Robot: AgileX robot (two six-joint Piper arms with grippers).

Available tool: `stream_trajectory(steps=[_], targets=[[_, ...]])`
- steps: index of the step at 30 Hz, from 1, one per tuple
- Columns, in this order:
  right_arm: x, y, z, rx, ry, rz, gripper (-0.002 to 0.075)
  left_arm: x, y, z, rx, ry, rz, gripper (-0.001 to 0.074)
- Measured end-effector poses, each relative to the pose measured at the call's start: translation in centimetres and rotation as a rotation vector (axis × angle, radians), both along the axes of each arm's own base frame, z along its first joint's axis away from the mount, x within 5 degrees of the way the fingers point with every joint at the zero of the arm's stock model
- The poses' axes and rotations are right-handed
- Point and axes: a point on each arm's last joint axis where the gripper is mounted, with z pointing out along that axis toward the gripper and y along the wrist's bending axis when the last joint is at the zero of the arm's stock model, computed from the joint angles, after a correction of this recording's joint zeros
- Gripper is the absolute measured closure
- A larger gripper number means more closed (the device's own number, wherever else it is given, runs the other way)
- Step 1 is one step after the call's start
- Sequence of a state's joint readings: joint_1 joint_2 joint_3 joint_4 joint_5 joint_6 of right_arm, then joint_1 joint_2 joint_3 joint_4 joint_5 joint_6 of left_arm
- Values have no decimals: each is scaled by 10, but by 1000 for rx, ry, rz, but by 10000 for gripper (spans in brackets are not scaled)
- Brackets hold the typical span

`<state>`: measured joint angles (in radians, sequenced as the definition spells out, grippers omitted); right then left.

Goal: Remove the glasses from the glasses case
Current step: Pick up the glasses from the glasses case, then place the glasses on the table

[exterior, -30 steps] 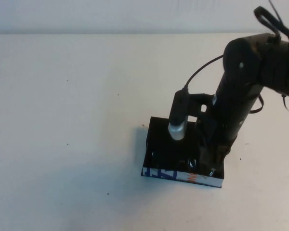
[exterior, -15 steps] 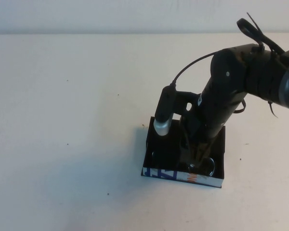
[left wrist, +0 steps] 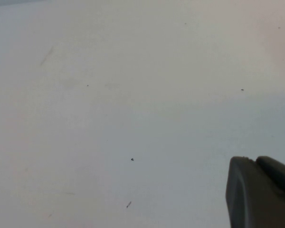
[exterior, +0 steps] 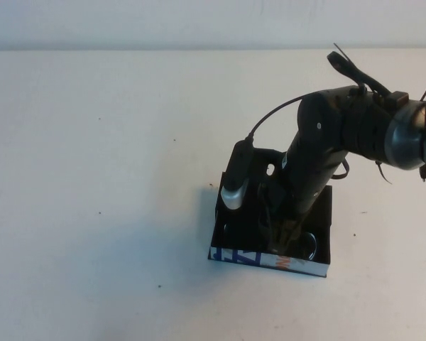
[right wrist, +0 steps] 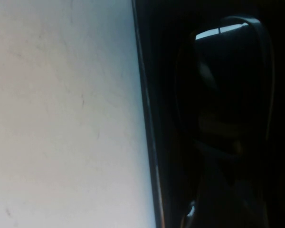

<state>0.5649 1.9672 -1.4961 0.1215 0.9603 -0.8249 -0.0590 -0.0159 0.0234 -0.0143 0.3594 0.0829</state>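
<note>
The glasses case (exterior: 250, 257) is a shallow black box with a white front edge printed in blue and orange, lying open on the table right of centre. The glasses (exterior: 309, 246) lie inside it; only bits of rim and lens show past the arm. My right gripper (exterior: 284, 239) reaches down into the case, right over the glasses near the front edge. In the right wrist view a dark squarish lens (right wrist: 228, 80) fills the case beside its black wall (right wrist: 147, 118). My left gripper (left wrist: 254, 161) is out of the high view, shut and empty above bare table.
The white table (exterior: 99, 142) stretches wide to the left and in front of the case. The right arm's wrist camera (exterior: 234, 188) and its cable hang over the case's back left part.
The right arm has swung to the left and leaned further over the case, and its gripper has moved left along the case's front. The case has not moved.
</note>
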Motion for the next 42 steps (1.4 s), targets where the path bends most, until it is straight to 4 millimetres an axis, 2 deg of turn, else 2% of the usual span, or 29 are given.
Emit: stream_trajectory(steps=[8,10,12,14,16,19,21,23,28,33,39,42], targets=[[4,3,-20,-19,33,-4,470,0,0,0,0,0,0,739],[5,3,-20,-16,28,-4,526,0,0,0,0,0,0,739],[6,4,-14,-10,25,-6,639,0,0,0,0,0,0,739],[8,5,-7,-7,20,-2,672,0,0,0,0,0,0,739],[10,7,7,-3,10,6,672,0,0,0,0,0,0,739],[10,5,39,-12,12,-28,672,0,0,0,0,0,0,739],[11,0,58,-10,12,-121,672,0,0,0,0,0,0,740],[12,-11,78,16,0,-252,672,0,0,0,0,0,0,739],[7,-53,124,162,33,-588,672,0,0,0,0,0,0,739],[-20,-101,147,282,102,-764,672,0,0,0,0,0,0,739],[-69,-155,122,255,217,-986,672,0,0,0,0,0,0,739],[-94,-171,108,265,223,-1070,672,0,0,0,0,0,0,739]])
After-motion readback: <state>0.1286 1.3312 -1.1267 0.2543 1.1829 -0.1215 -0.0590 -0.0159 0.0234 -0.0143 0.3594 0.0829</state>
